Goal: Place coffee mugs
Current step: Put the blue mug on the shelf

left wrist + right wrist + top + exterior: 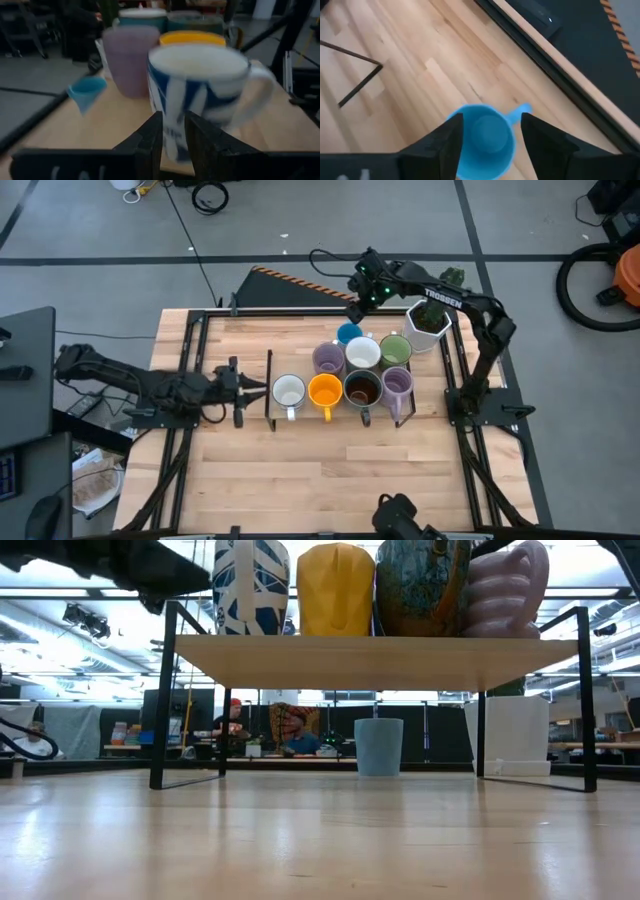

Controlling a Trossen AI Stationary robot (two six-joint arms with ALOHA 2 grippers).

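Blue mug (348, 333): upper centre of the high view, upright on the table (300, 480), behind the shelf rack (270, 390) carrying seven other mugs (345, 375).

Right gripper (353, 311): above the blue mug, fingers spread, straddling it in its wrist view, gripping nothing.

Left gripper (262, 389): centre left, fingers nearly closed, just beside the white mug (288, 391).

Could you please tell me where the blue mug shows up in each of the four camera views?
High view: blue mug at the far edge of the mug cluster, under the right pincer.
Low view: on the table behind the raised shelf, centre-right.
Left wrist view: only a small blue shape at left, possibly it.
Right wrist view: between that pincer's open fingers.
Shared landmark: the black shelf frame.
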